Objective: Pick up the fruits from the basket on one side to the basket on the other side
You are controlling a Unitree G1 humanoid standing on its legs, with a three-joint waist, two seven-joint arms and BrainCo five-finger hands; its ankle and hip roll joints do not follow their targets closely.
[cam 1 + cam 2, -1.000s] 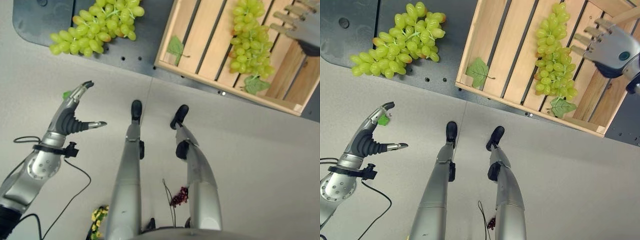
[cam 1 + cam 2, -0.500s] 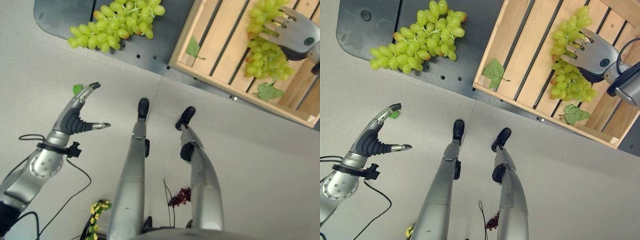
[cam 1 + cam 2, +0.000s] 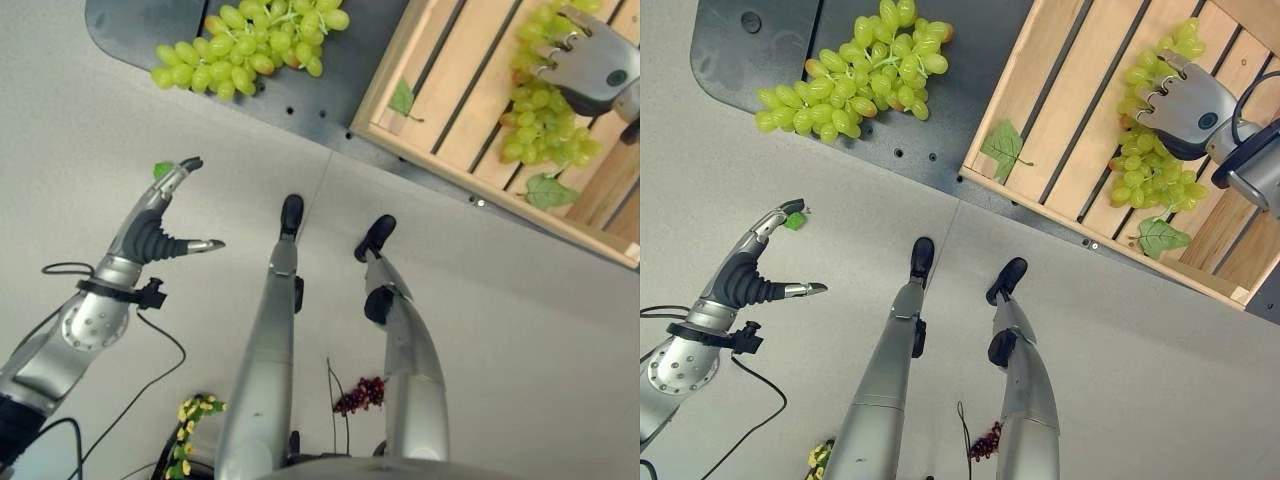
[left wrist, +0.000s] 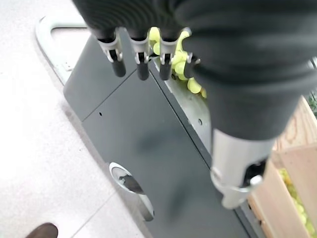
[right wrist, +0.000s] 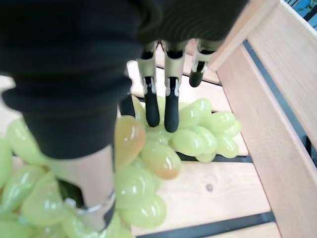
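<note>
A wooden slatted crate (image 3: 1070, 100) stands at the upper right. In it lies a bunch of green grapes (image 3: 1145, 165) with a leaf at its lower end. My right hand (image 3: 1185, 105) hovers over the top of this bunch, open. Its fingers (image 5: 171, 106) reach down and their dark tips touch the grapes (image 5: 148, 158). A second green bunch (image 3: 855, 85) lies on the dark platform (image 3: 750, 50) at the upper left. My left hand (image 3: 745, 275) is open above the floor at the lower left, well short of that bunch, fingers (image 4: 141, 59) curved.
A loose green leaf (image 3: 1002, 150) lies on the crate's left slats. A small green leaf (image 3: 793, 218) sits on the floor by my left fingertips. Dark purple grapes (image 3: 362, 393) and yellow flowers (image 3: 190, 420) lie on the floor below. The crate's side wall (image 5: 277, 89) rises close beside my right hand.
My right hand has come in from the crate's far right onto the top of the bunch in the crate. The camera has shifted; my left hand has kept its pose.
</note>
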